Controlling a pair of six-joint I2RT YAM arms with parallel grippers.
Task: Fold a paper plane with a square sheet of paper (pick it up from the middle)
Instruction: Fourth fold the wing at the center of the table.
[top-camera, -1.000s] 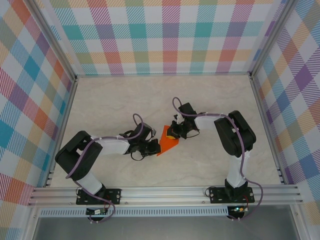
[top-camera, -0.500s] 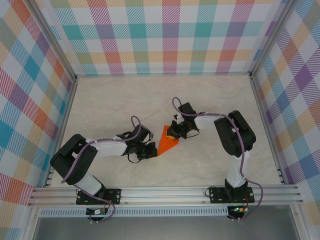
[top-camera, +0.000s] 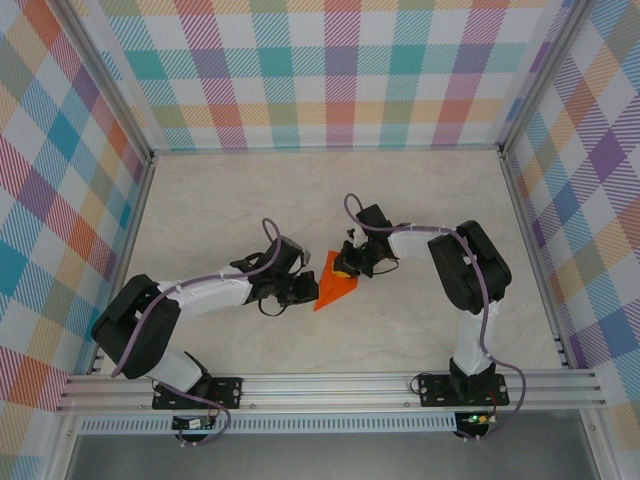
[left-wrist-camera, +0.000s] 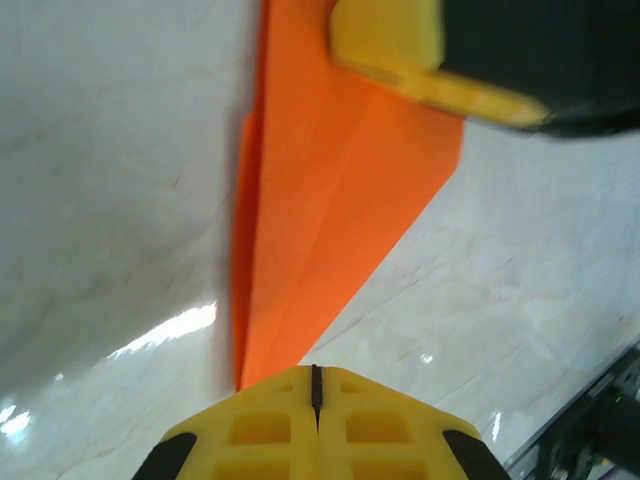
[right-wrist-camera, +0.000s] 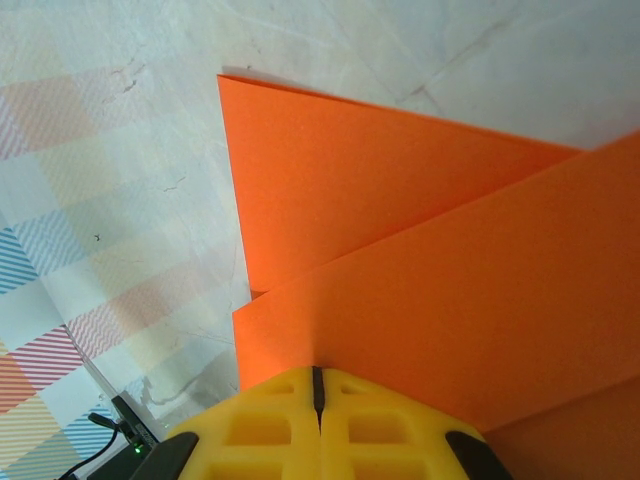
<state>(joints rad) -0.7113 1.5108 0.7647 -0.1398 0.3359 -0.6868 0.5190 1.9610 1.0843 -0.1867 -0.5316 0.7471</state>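
Between the two pincers, on the pale surface (top-camera: 420, 330), lies the paper plane (top-camera: 335, 285), a bright orange narrow triangle with layered folds, flat on the surface and not lifted. The left pincer (top-camera: 306, 292) is closed, its two yellow tips pressed together with only a thin seam between them. The sharp nose of the paper runs directly under these tips, so I judge that it hovers above the nose and does not press or grip it. The right pincer (top-camera: 352, 268) is closed too, and it sits on top of the wide tail end. In the left wrist view one of its yellow fingers (left-wrist-camera: 385, 40) rests on the paper at the far side from the left pincer. In front of the right pincer's tips two overlapping orange flaps spread out, with a clear edge where the upper layer crosses the lower one. As for the progress, the task looks far along: the paper has no square outline now, the diagonal folds for the nose are made, and the wings are already layered. What is left, as far as I can judge, is to sharpen the last creases, perhaps to open the wings, and to let the plane go. Whether one more fold is needed I cannot tell, because the pincers cover parts of the paper.
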